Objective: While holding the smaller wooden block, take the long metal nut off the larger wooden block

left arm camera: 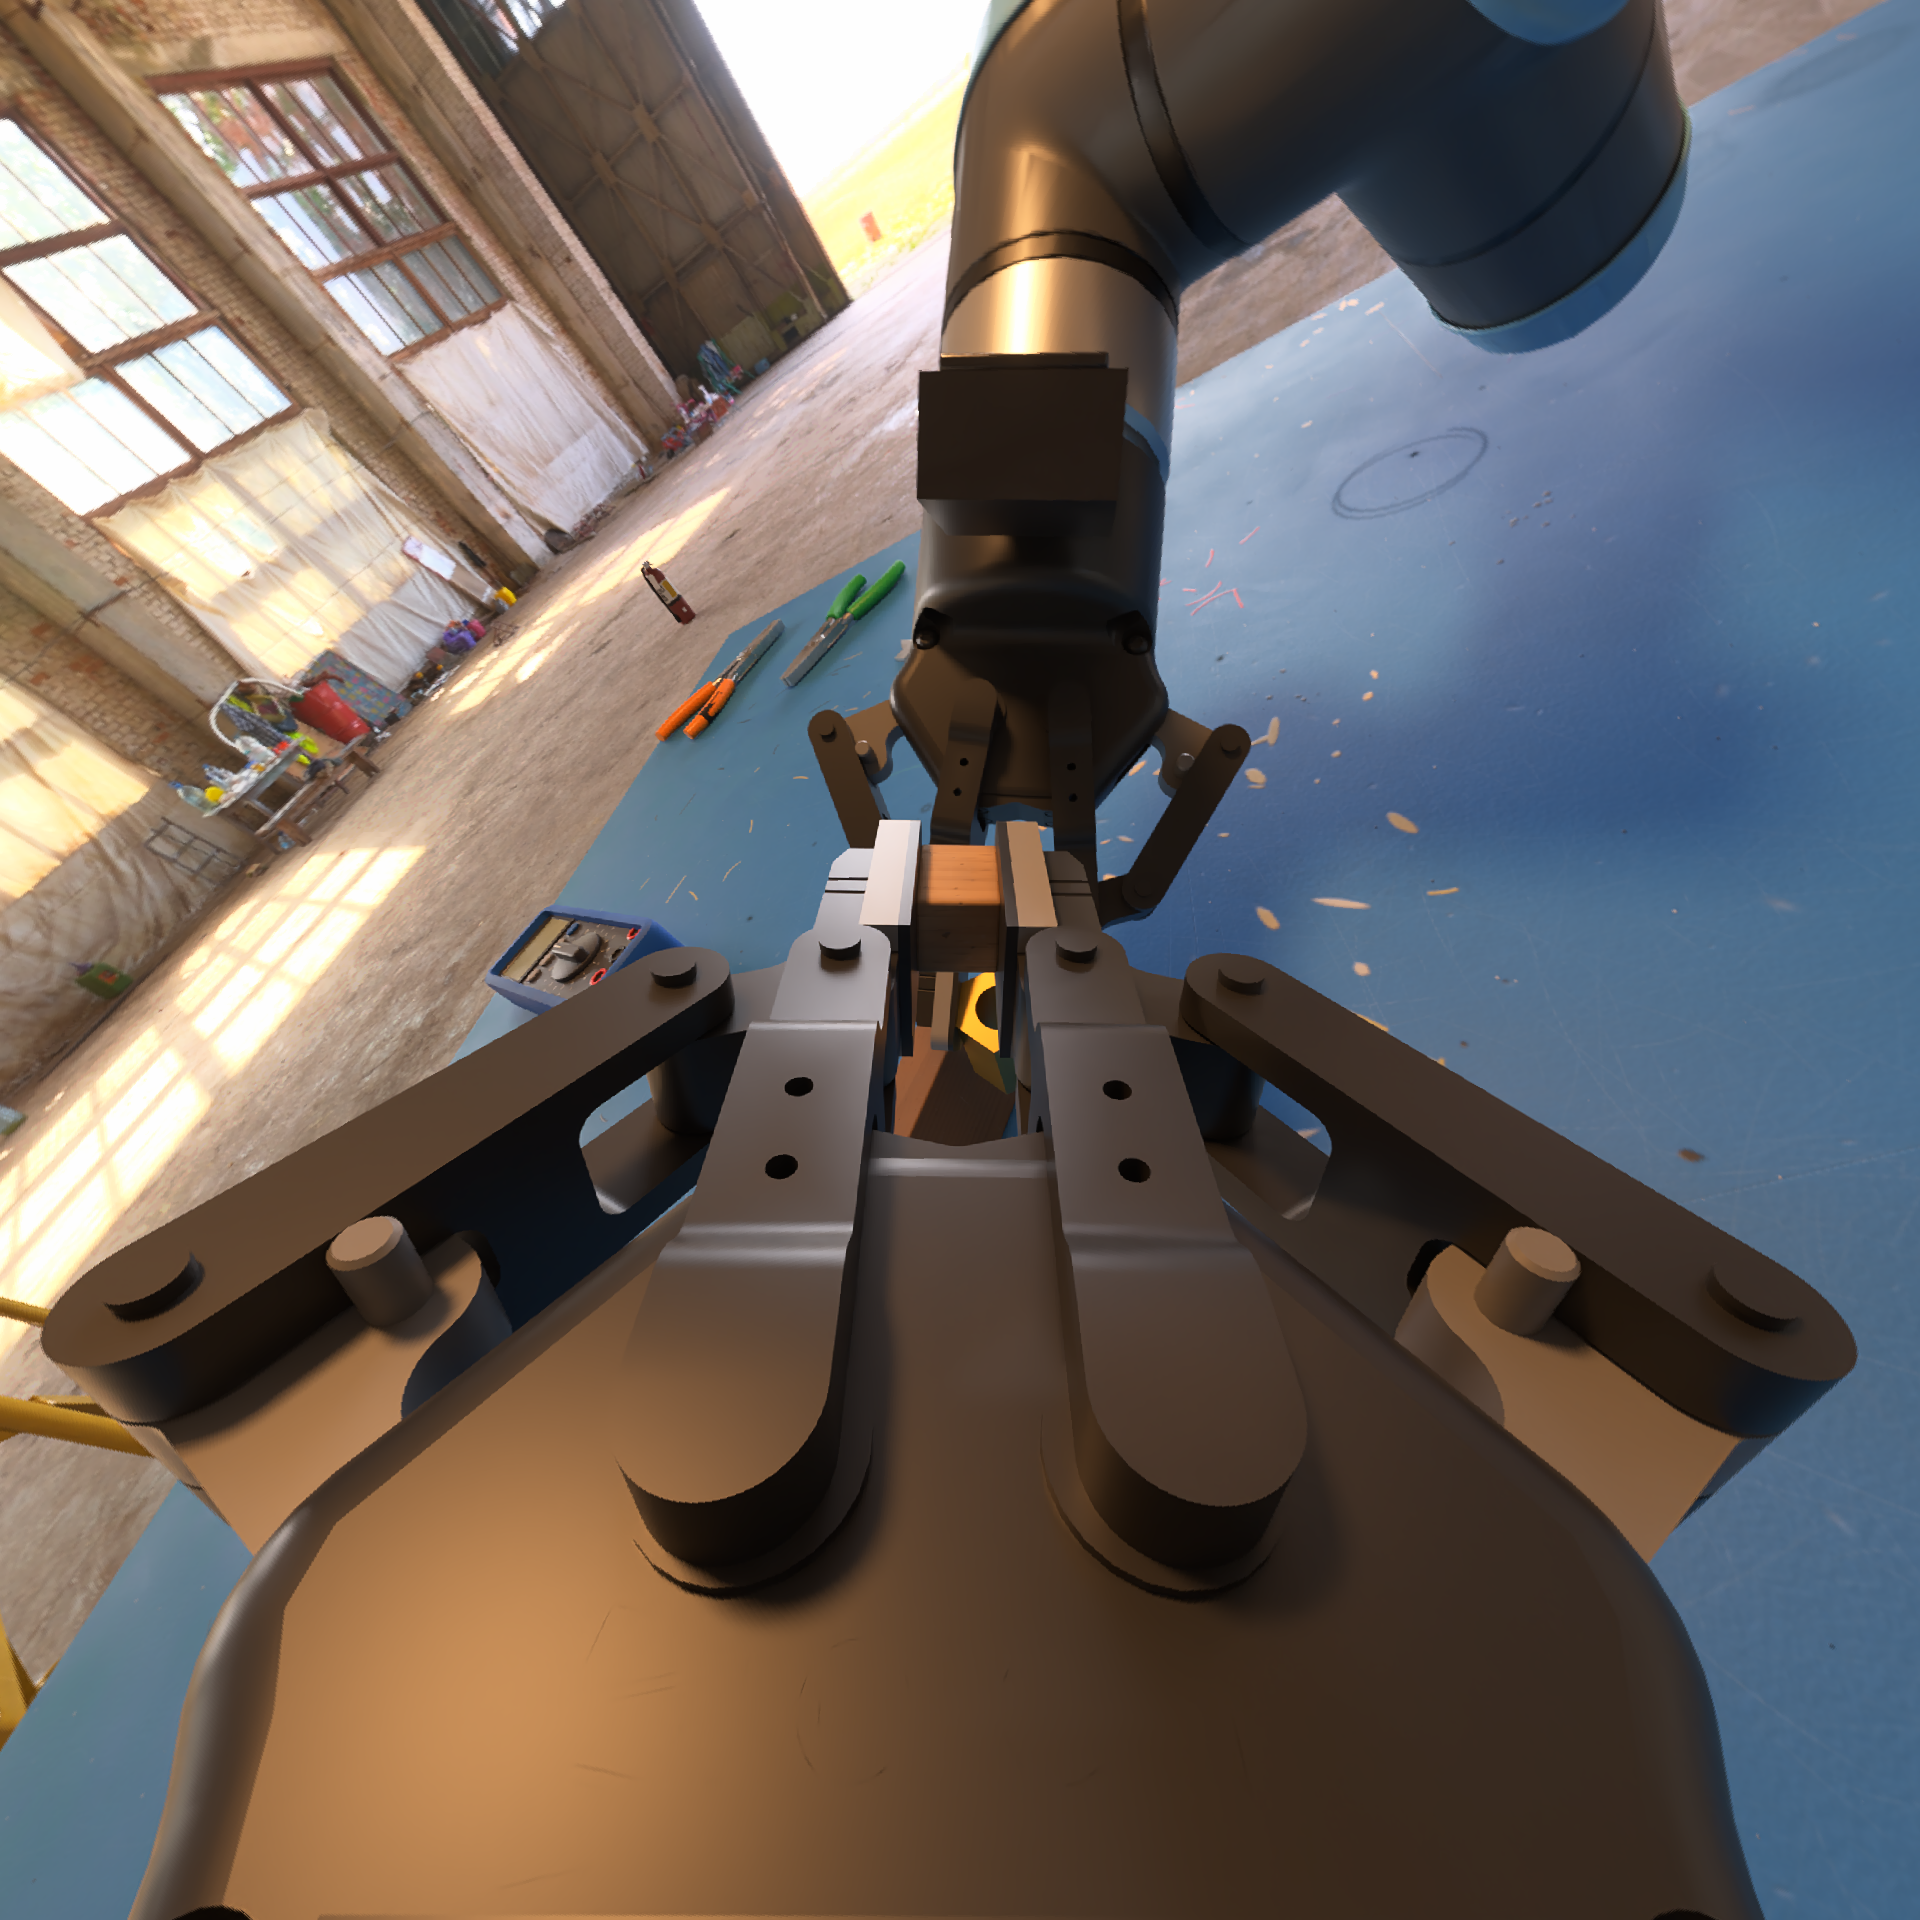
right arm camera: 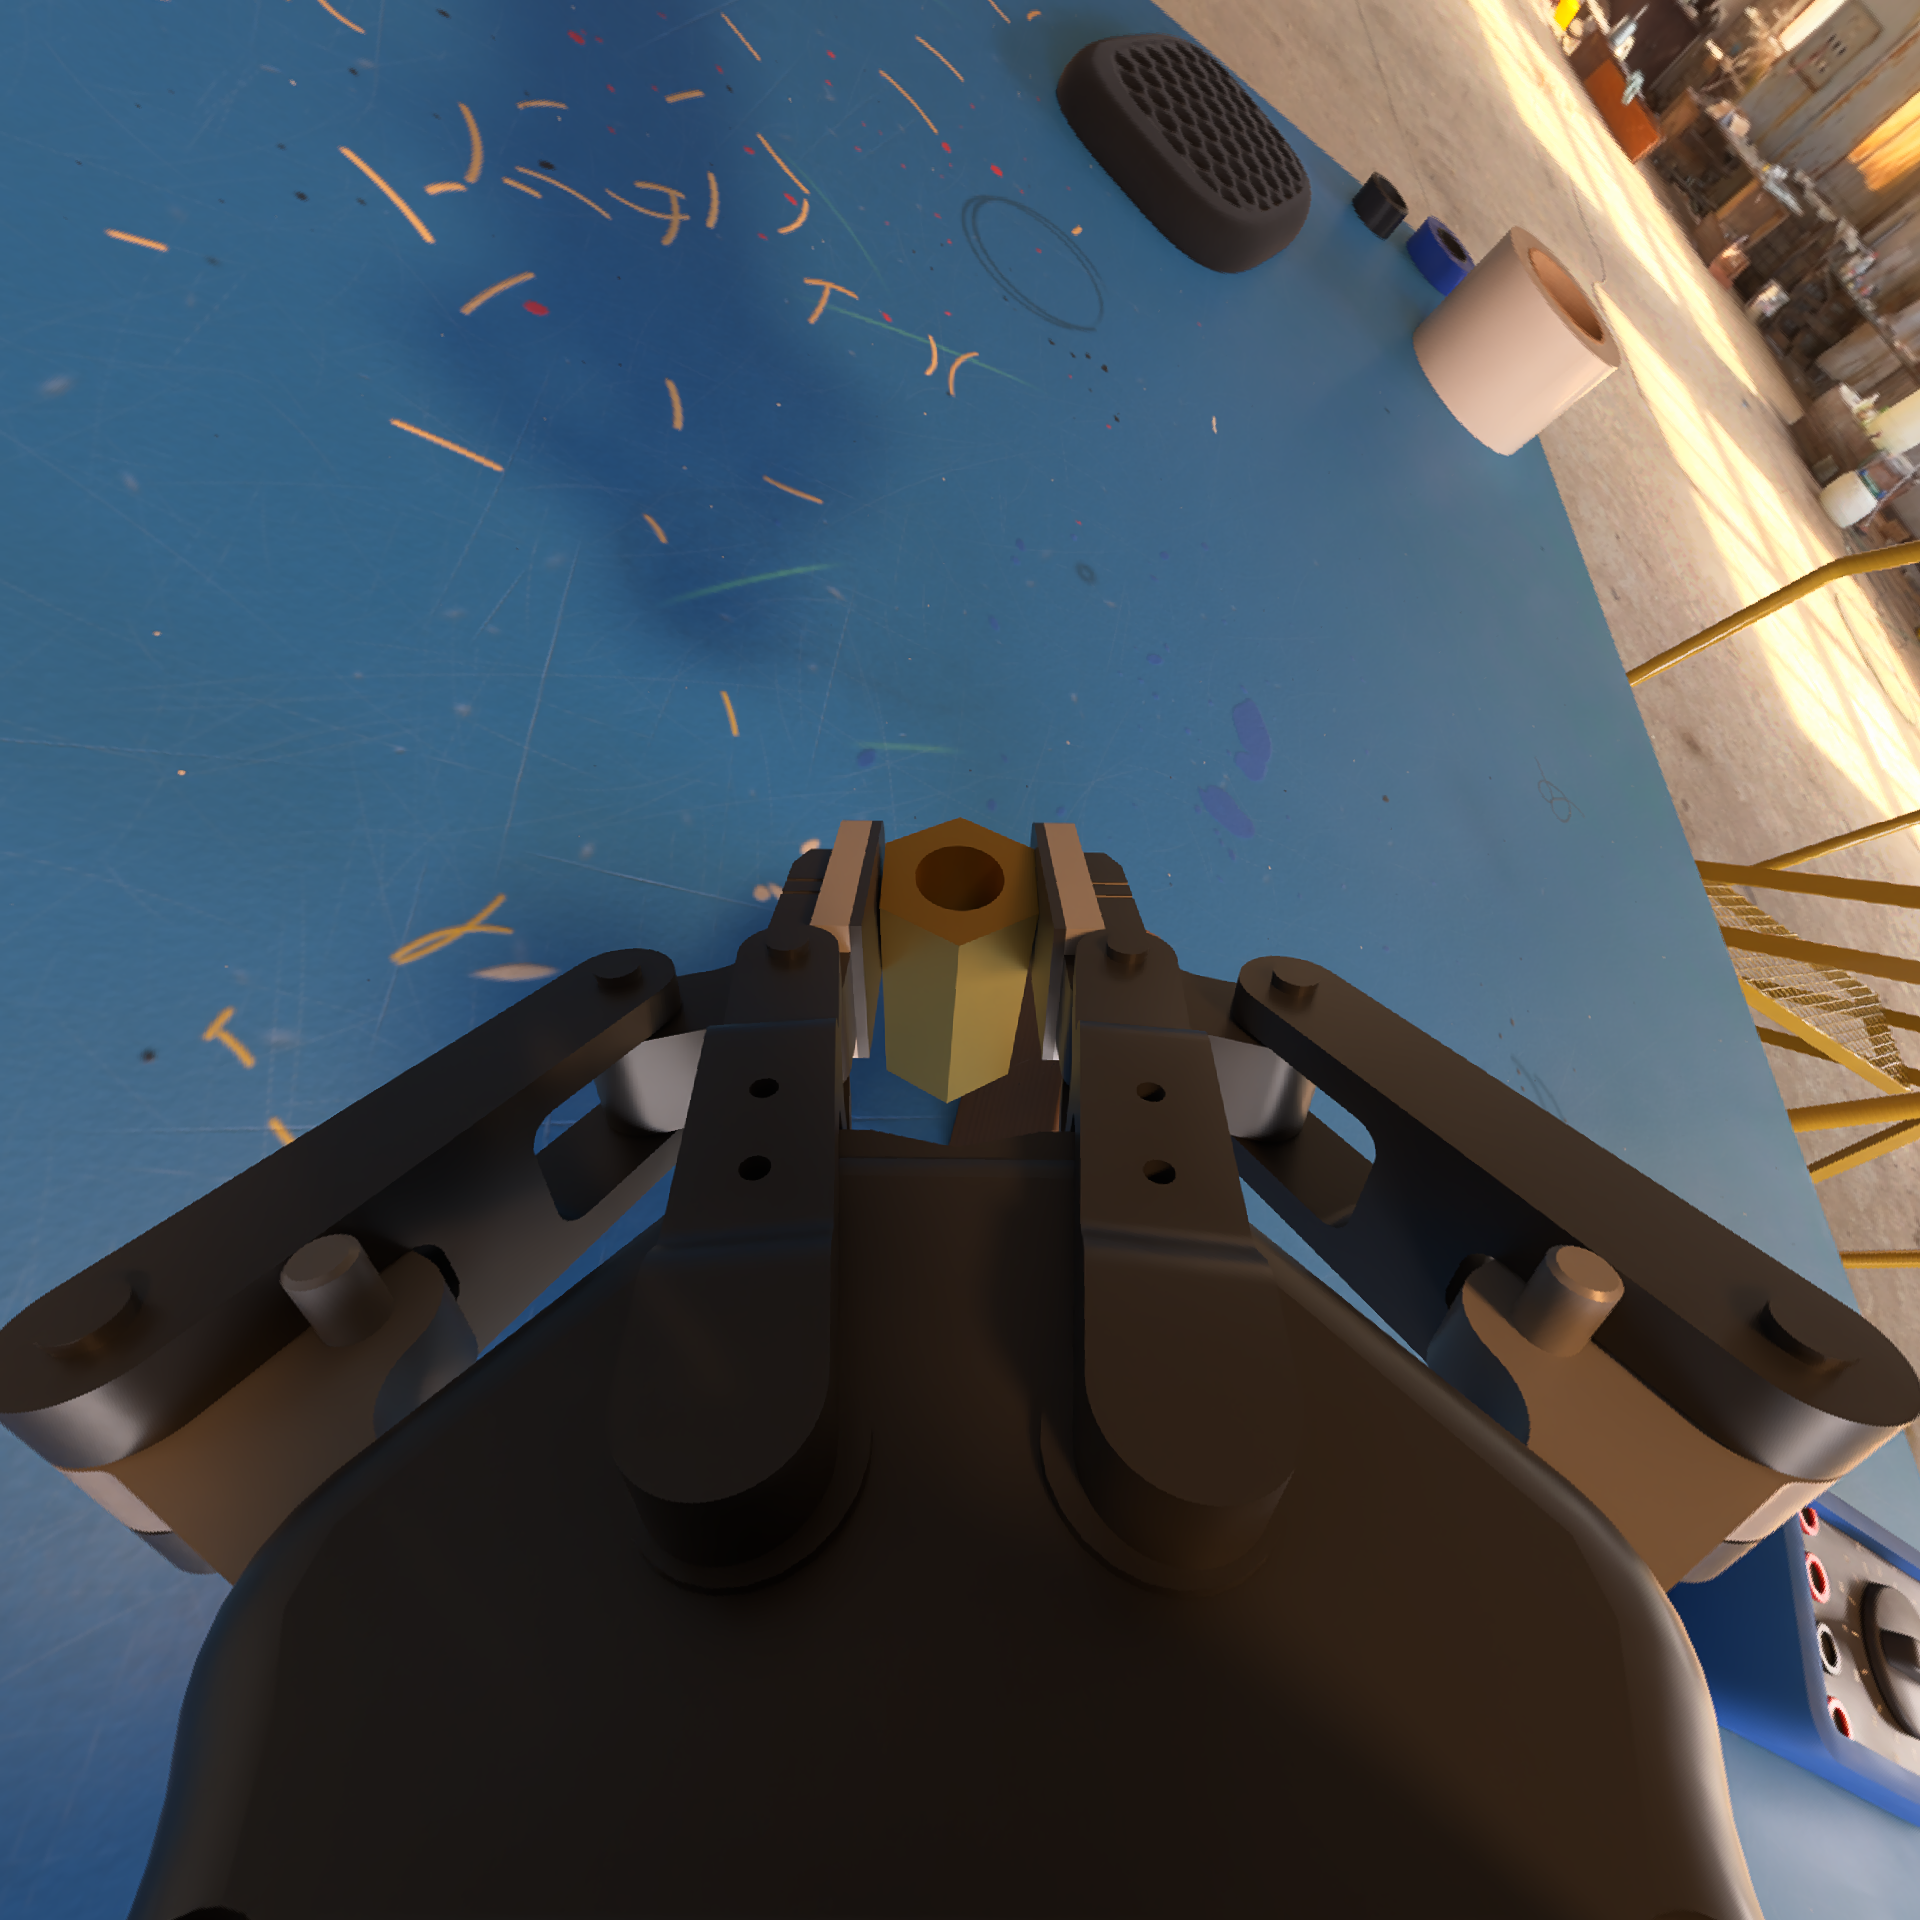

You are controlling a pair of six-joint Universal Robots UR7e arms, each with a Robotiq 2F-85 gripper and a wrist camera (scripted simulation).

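In the left wrist view my left gripper point(left arm camera: 958, 875) is shut on a small wooden block point(left arm camera: 956, 896), held above the blue table point(left arm camera: 1558, 727). Behind the block, between my fingers, I see a bit of the yellow metal nut point(left arm camera: 982, 1013) and more wood point(left arm camera: 935, 1101); I cannot tell which block that wood belongs to. The right gripper point(left arm camera: 1013, 821) faces mine from just beyond the block. In the right wrist view my right gripper point(right arm camera: 958, 883) is shut on the long hexagonal nut point(right arm camera: 956, 935), whose bore faces forward. A sliver of brown wood point(right arm camera: 1003, 1117) shows behind it.
A blue multimeter point(left arm camera: 582, 951) sits at the table edge and also shows in the right wrist view point(right arm camera: 1860, 1662). Orange-handled pliers point(left arm camera: 707, 696) and green-handled pliers point(left arm camera: 842, 623) lie farther off. A black perforated pad point(right arm camera: 1184, 145), a white roll point(right arm camera: 1512, 343) and a yellow railing point(right arm camera: 1818, 987) are to the right.
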